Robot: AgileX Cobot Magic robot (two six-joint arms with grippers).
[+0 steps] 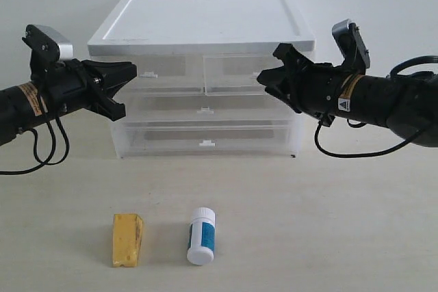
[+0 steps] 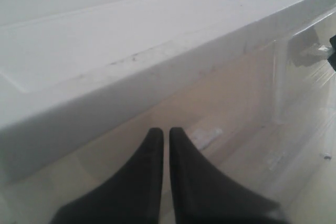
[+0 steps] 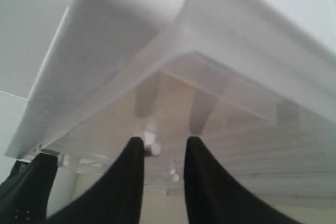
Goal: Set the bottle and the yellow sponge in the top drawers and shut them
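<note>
Cabinet [image 1: 205, 22] with a white top, standing at the back of the table [image 1: 328, 223], all drawers pushed in. The left top drawer [image 1: 168, 68] and the right top drawer [image 1: 233, 66] sit side by side under the lid, above two full-width drawers [image 1: 171, 104]. The left gripper [image 2: 166, 131] hangs in front of the left top drawer, its black fingers [image 2: 149, 171] clenched with only a hairline between them and nothing held. That drawer's white tab handle [image 2: 206, 136] lies just beyond the tips. The right gripper [image 3: 166, 141] faces the right top drawer with its jaws parted (a small white tab [image 3: 153, 148] shows at the inner edge of one fingertip, not clasped from both sides). The yellow sponge [image 1: 127, 239] and the bottle [image 1: 201, 236] lie near each other but apart on the table in front of the cabinet, well apart from both grippers; the bottle rests on its side.
</note>
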